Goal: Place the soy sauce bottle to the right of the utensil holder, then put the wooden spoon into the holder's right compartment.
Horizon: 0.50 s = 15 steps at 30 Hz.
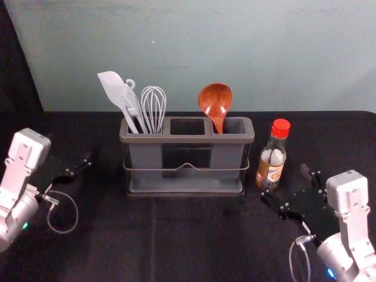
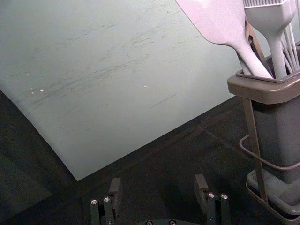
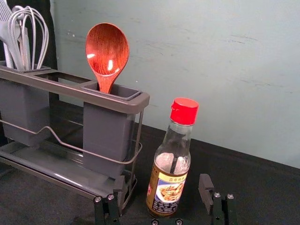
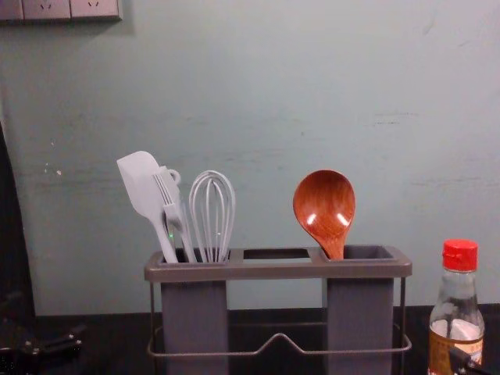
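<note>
2 claws, both spread: left claw (image 2: 159, 187) idle left of the holder (image 1: 187, 139), right claw (image 3: 162, 183) by the soy sauce bottle (image 3: 167, 183), right of the holder! Wooden spoon (image 1: 215, 101) sits in the right compartment (image 1: 237, 126). A crooked right-claw retreat could topple the bottle; chest view crops its base, right wrist view catches it.

A wooden spoon (image 3: 107, 52) is held bowl-up in the right compartment (image 3: 105, 140) of a gray utensil holder (image 3: 115, 101), its handle partly hidden by the rim. A soy sauce bottle (image 3: 169, 164), topped with a red cap (image 3: 184, 111), is stood upright on dark cloth (image 3: 262, 173), just beside that end of the holder. The bottle's lower part is framed between the spread fingers (image 3: 205, 190) of the right gripper (image 1: 285, 183). A whisk (image 3: 33, 28) and other pale utensils (image 3: 15, 44) are gathered in the holder's far compartment (image 3: 26, 103), all backed by a pale wall (image 3: 243, 84).
</note>
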Motion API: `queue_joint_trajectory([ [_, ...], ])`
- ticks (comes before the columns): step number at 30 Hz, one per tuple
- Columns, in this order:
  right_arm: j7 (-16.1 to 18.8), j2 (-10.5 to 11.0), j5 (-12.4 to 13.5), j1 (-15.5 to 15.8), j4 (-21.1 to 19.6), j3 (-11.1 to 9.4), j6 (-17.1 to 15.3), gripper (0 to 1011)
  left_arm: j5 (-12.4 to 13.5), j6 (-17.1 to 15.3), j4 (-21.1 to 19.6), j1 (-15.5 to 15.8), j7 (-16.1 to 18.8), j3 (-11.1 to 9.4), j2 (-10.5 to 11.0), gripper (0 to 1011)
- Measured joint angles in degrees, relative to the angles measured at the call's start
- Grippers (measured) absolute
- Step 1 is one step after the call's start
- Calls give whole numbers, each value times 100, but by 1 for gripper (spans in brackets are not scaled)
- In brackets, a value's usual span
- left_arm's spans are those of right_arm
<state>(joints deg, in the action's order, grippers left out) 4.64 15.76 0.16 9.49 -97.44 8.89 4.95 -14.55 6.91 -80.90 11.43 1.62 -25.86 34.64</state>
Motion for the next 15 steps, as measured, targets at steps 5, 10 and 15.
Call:
queue_joint_trajectory([
  [5,-4,0,1,0,0,0,-3,1003,0,0,0,0,0,0,0,1011],
  [10,-6,0,2,0,0,0,-5,1002,0,0,0,0,0,0,0,1011],
  [15,-9,0,4,0,0,0,-5,1002,0,0,0,0,0,0,0,1012],
])
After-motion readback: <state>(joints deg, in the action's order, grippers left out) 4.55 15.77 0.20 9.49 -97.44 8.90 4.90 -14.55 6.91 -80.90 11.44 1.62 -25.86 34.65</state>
